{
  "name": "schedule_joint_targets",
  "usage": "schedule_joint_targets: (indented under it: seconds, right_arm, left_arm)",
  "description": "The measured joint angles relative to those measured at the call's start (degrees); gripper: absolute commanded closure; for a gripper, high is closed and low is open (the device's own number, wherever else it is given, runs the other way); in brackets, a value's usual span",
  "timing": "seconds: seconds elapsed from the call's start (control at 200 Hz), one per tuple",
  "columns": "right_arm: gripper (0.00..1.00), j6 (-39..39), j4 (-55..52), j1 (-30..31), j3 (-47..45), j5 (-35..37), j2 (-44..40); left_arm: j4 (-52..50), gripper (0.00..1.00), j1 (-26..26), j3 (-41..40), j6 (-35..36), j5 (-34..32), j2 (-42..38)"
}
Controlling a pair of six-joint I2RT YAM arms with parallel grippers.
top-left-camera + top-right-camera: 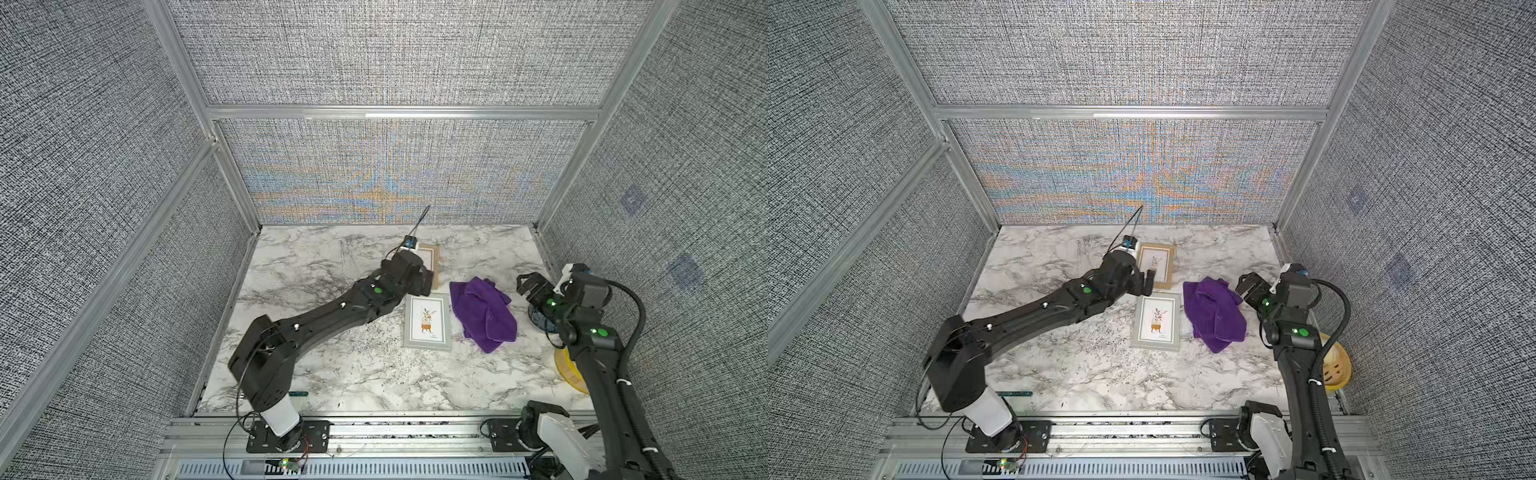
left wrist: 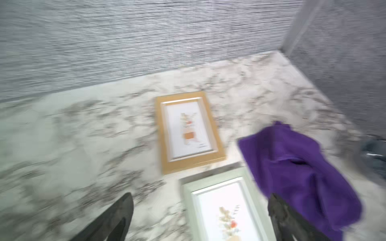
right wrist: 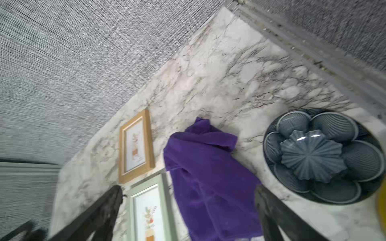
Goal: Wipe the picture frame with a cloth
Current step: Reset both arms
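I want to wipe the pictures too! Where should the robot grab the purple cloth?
Probably pinch the raised fold at the far end of the cloth, coming straight down. The cloth lies crumpled on the table, so flat edges are hard to catch, but that ridge stands up. The right gripper, jaws open, is nearest.

There are two picture frames, a tan frame (image 1: 1160, 262) and a pale grey frame (image 1: 1158, 322). There is one purple cloth (image 1: 1214, 313), one dark grey dish (image 3: 321, 155) and one yellow dish (image 1: 1337, 368).
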Motion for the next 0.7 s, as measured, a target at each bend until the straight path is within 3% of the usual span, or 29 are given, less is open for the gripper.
schedule_joint_targets:
  seconds: [0.16,0.345,0.47,0.701]
  right_arm:
    - [0.01,-7.1,11.0,4.7,-8.5,7.6,1.8]
    - [0.01,-17.3,26.8,10.9,-16.6,14.9,6.9]
    - [0.01,-23.9,36.1,14.5,-19.2,18.4,12.0]
    - [0.01,-32.2,51.9,18.4,-22.9,20.2,21.3]
  left_arm:
    - [2.7,0.00,8.0,-14.9,3.1,-16.4,-10.4]
    - [10.4,0.00,19.3,-29.3,5.0,-26.5,-20.0]
    - [17.8,0.00,25.5,-38.5,5.9,-28.4,-23.9]
    - [30.2,0.01,31.2,-44.3,12.1,-25.2,-22.9]
